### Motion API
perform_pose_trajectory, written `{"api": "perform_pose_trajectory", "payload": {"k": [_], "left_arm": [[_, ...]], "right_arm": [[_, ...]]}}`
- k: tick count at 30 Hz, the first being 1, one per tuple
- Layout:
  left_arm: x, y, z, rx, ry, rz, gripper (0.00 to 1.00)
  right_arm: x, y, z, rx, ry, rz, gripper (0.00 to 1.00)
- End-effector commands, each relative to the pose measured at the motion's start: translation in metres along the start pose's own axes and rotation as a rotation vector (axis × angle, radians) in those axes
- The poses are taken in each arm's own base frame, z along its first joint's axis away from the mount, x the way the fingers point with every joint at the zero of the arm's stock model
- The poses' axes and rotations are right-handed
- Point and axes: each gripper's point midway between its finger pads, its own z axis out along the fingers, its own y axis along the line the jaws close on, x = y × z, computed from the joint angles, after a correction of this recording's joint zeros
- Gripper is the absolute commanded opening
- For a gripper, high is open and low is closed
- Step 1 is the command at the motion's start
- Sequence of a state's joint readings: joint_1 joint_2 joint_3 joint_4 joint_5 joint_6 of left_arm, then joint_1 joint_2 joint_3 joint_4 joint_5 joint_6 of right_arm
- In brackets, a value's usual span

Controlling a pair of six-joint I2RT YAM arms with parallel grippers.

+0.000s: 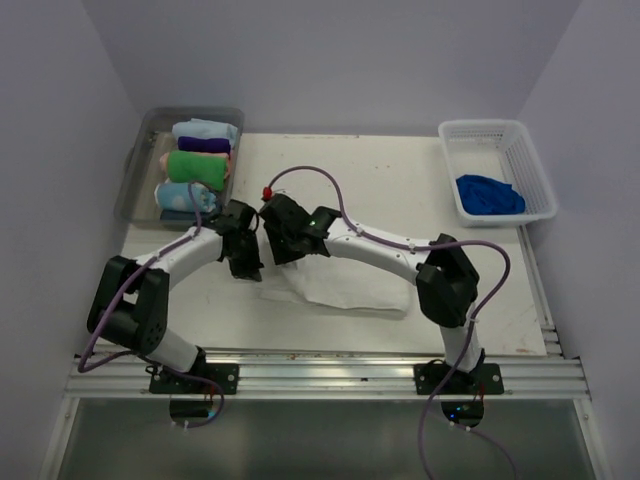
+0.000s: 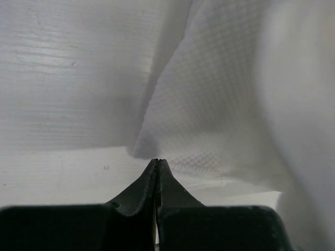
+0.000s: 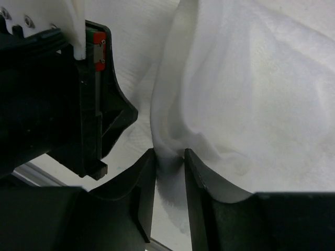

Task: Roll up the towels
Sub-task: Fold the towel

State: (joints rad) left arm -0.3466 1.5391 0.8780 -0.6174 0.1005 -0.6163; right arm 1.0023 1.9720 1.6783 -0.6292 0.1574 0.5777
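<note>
Nearest to you, the left gripper (image 2: 158, 163) has its black tapered fingers pressed together with nothing between them. The tips are just beside a rounded fold of the large white terry towel (image 1: 345, 288), whose surface shows a fine waffle grain up close. The right gripper (image 3: 168, 157) stands narrow, with a soft fold of the same cloth in the gap. Whether that fold is pinched or only lying there, you cannot tell.

From above, both wrists cover the towel's left part, so its shape there is hidden. The rest lies mostly flat, not rolled, at the middle of the pale table (image 1: 400, 180). Farther back on the right, the small royal blue towel (image 1: 490, 193) lies bunched in a white plastic lattice basket (image 1: 497, 125). Far left, a clear plastic bin (image 1: 135, 180) holds several rolled cloths, among them a bright green roll (image 1: 198, 163).
</note>
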Motion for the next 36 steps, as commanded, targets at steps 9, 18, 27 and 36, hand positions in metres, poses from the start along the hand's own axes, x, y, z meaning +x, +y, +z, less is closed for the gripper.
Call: {"api": "perform_pose_trajectory", "payload": {"k": [9,18,27,36], "left_arm": [[-0.039,-0.013,-0.065,0.073,-0.131,-0.031,0.0],[-0.049,-0.045,-0.064,0.128,-0.152,0.034,0.0],[-0.081,-0.039,-0.046,0.058,-0.224,0.046,0.43],[-0.114,-0.045,-0.025,0.021,-0.221,0.033,0.42]], "right_arm": [[-0.043,0.005,-0.078,-0.079,-0.194,-0.006,0.72],[0.006,-0.181,-0.1,0.174,-0.149,0.301,0.07],[0.029,-0.211,-0.102,0.271,-0.072,0.304,0.12],[0.027,-0.21,-0.099,0.266,-0.067,0.304,0.11]]}}
